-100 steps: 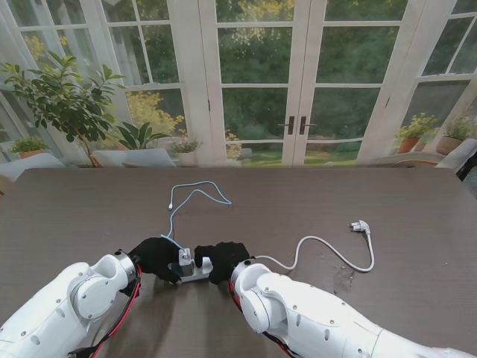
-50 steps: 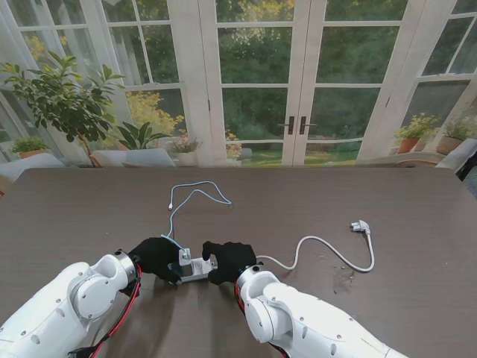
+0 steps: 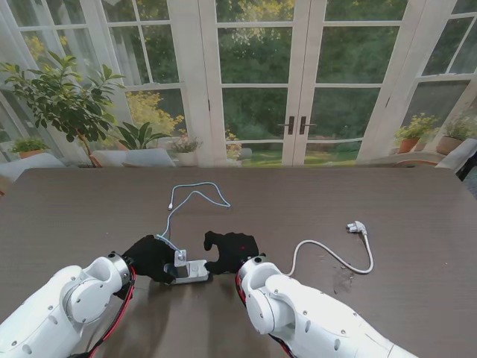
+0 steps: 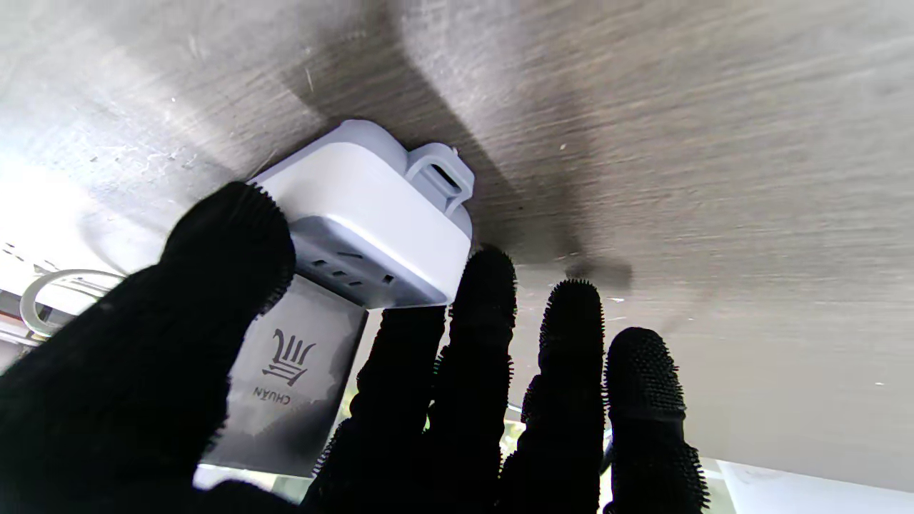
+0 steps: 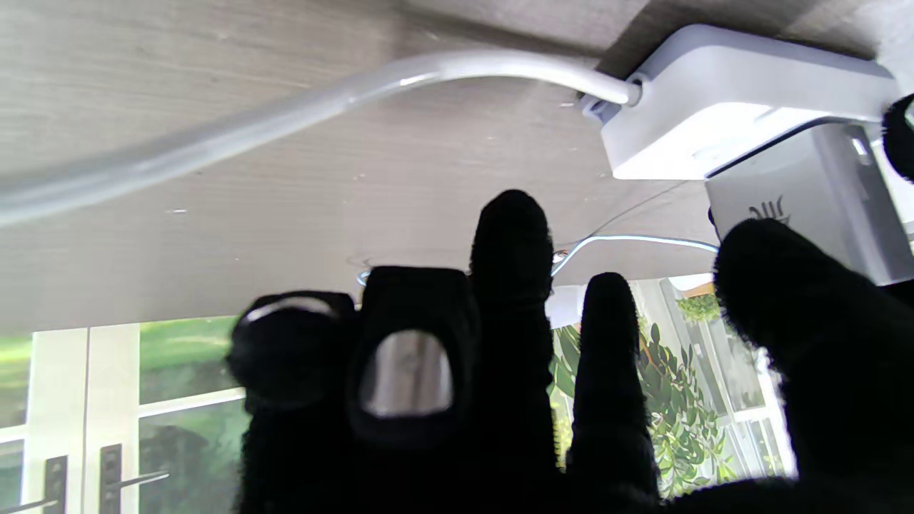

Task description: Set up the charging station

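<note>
matt brown wood-grain table [image 3: 387, 194], smooth white plastic power strip [image 4: 371, 207], nubbly black cloth glove on left robot hand [image 4: 400, 400]

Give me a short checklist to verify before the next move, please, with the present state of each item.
1. Left robot hand holds the white plastic power strip: ok.
2. Grey square charger seated in the strip: ok.
3. Right robot hand free, fingers apart: ok.
4. Thin light-blue cable joined to the charger: ok.
5. White wall plug of the strip's cord lies unplugged on the dark wooden table: not ok.
</note>
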